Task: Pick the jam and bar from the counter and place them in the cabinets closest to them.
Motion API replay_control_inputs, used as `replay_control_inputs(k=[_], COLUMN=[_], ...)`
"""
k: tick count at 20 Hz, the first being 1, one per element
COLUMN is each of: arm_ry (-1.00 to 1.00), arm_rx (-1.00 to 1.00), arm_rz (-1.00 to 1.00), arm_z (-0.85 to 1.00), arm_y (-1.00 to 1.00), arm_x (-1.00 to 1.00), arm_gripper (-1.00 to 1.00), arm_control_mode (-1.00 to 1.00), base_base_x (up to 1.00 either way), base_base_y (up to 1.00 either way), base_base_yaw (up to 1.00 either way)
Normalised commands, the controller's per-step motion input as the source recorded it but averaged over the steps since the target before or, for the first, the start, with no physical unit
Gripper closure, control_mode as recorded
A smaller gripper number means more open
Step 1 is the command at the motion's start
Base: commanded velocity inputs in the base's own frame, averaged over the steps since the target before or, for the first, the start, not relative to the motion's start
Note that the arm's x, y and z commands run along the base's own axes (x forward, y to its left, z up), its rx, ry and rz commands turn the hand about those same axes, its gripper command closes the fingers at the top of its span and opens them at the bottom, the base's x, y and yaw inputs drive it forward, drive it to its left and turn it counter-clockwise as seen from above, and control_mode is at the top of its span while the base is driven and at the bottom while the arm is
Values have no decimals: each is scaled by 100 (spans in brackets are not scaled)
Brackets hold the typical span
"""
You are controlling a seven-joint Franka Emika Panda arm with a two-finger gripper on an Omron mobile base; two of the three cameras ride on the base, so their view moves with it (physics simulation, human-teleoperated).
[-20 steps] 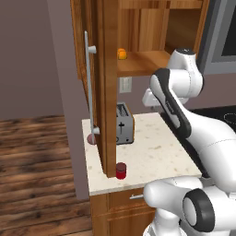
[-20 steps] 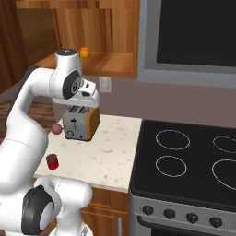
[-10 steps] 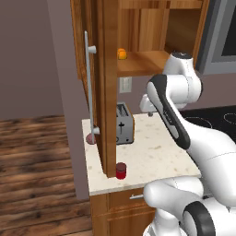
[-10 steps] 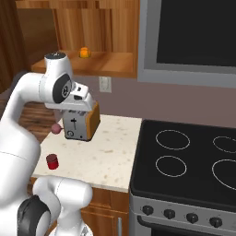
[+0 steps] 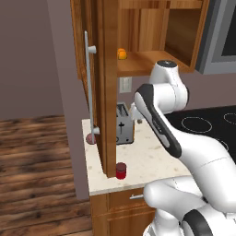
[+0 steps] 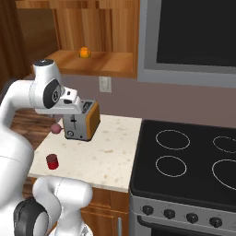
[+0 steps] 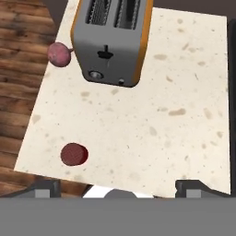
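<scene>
Left base view: the jam (image 5: pixel 120 170) stands on the worktop (image 5: pixel 152 159), in front of the toaster (image 5: pixel 124 123). Hand view: fingers (image 7: pixel 117 189) spread wide and empty, high above the jam (image 7: pixel 73 154). Reaching step; next, descend and straddle it.

Dark plank floor (image 5: pixel 32 175), mauve-grey wall (image 5: pixel 32 55), black stovetop (image 6: pixel 193 161) with 4 rings.

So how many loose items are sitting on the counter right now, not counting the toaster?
2. The jam sits near the counter's front edge; a pinkish-red ball sits by the edge beside the toaster. The open cabinet door may hide more.
</scene>
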Motion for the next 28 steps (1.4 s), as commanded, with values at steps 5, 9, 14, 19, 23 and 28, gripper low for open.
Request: replay_control_inputs(k=[5, 9, 14, 19, 23, 28], arm_ry=[-4, -6, -2, 0, 0, 0], arm_rx=[0, 3, 3, 3, 1, 0], arm_rz=[10, 3, 2, 2, 4, 3], arm_z=[-30, -23, -37, -43, -44, -41], arm_y=[28, 11, 16, 19, 20, 13], arm_x=[7, 8, 14, 12, 7, 3], arm_gripper=[-100, -100, -100, -100, -100, -100], arm_control_mode=[-100, -100, -100, -100, -100, -100], base_base_x=[0, 0, 0, 0, 0, 0], base_base_y=[0, 0, 0, 0, 0, 0], base_base_yaw=[0, 0, 0, 0, 0, 0])
